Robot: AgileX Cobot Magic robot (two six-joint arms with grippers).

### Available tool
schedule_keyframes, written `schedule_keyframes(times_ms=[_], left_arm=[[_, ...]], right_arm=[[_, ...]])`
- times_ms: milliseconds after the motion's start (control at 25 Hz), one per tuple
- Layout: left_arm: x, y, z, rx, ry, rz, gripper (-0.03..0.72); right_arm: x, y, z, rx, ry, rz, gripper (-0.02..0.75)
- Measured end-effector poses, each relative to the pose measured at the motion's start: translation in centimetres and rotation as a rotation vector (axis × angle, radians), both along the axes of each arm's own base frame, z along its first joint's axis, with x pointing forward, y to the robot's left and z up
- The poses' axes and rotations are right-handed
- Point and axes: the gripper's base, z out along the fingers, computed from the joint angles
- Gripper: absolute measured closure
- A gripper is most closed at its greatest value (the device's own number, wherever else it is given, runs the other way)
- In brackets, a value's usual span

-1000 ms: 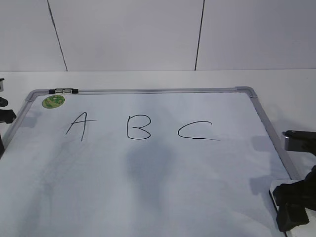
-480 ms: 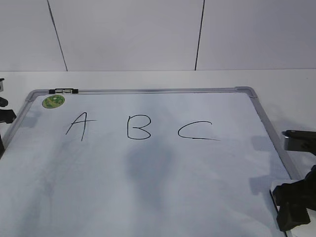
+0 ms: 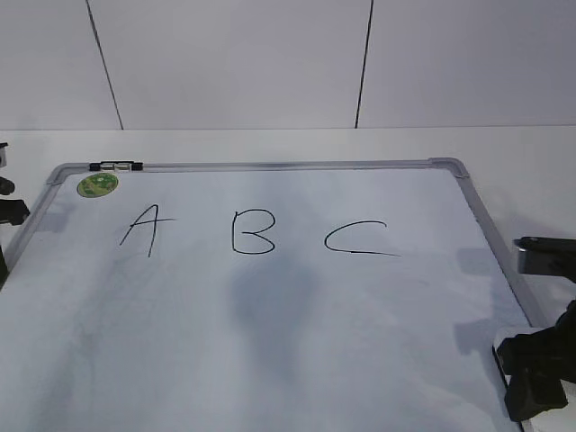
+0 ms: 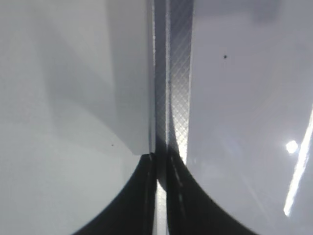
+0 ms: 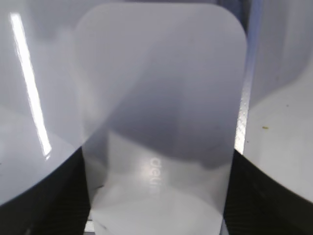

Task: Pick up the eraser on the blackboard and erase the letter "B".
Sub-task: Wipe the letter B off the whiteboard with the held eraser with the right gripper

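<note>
The blackboard (image 3: 270, 351) is a white board with a grey frame, lying flat. The letter "B" (image 3: 253, 232) is drawn in black in its upper middle. The white eraser (image 5: 156, 98) lies at the board's right edge, beside the frame. My right gripper (image 3: 535, 378) has closed on the eraser, with a black finger close along each long side (image 5: 159, 196). In the exterior view the gripper hides almost all of the eraser. My left gripper (image 4: 161, 166) is shut and empty, hovering over the board's left frame rail (image 4: 178, 73).
A black "A" (image 3: 144, 229) is left of the B and a black "C" (image 3: 358, 238) is right of it. A round green sticker (image 3: 97, 184) and a small black clip (image 3: 115, 166) sit at the far left corner. White table surrounds the board.
My right gripper has closed on the eraser. The left arm and the letters have not changed.
</note>
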Motion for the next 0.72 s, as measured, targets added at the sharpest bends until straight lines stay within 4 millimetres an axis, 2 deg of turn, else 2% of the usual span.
schedule_keyframes(times_ms=[560,720], left_arm=[[-0.1,0.0,0.0,-0.001,0.008,-0.001,0.675],[-0.1,0.0,0.0,-0.002,0.01,-0.001,0.675]], right_arm=[[1.3,-0.2,2.8,-0.066,0.048,0.063,0.22],[2.2,0.0,4.7,-0.064,0.047,0.088,0.22]])
